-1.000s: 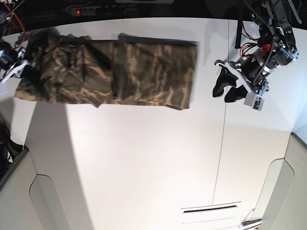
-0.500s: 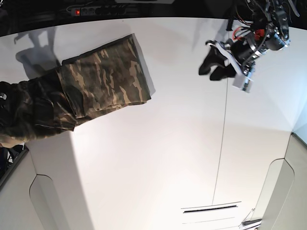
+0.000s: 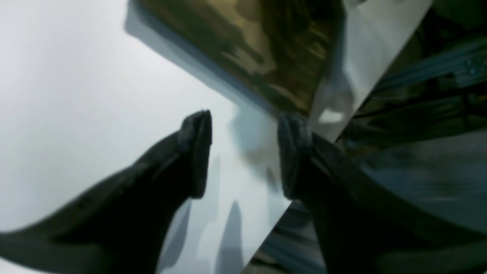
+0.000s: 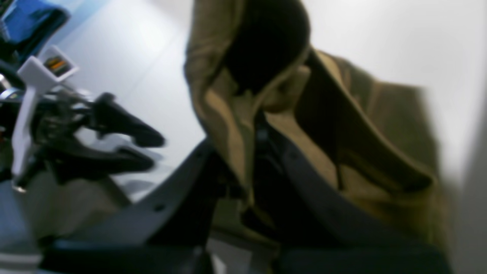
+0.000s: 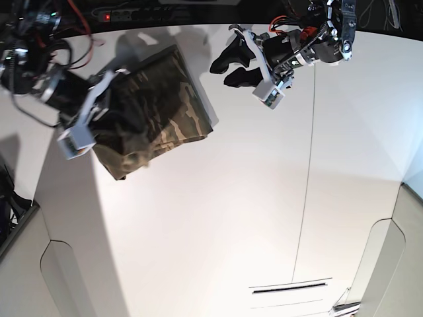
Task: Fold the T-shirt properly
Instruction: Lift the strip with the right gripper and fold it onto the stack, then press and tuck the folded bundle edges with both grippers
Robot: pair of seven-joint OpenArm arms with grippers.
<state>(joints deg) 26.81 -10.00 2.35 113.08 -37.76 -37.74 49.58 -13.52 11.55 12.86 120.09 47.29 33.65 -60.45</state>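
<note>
The camouflage T-shirt (image 5: pixel 165 105) lies bunched and partly folded at the back left of the white table (image 5: pixel 218 218). My right gripper (image 5: pixel 114 109) is shut on its left part and holds cloth lifted. In the right wrist view the gripper (image 4: pixel 258 129) pinches the shirt (image 4: pixel 380 125), whose tan inside shows. My left gripper (image 5: pixel 229 66) hovers open and empty just right of the shirt's far corner. In the left wrist view its open gripper (image 3: pixel 243 152) is above bare table, with the shirt's edge (image 3: pixel 243 42) just beyond. It also shows in the right wrist view (image 4: pixel 156 152).
A power strip with a red light (image 5: pixel 125 13) lies along the table's dark back edge. A thin seam (image 5: pixel 307 178) runs down the table on the right. A narrow slot (image 5: pixel 291 288) is near the front. The table's left edge (image 5: pixel 20 211) drops off.
My right arm has swung back over the table, carrying the shirt's left part rightwards into a compact bundle. My left arm has moved left towards the shirt, still open.
</note>
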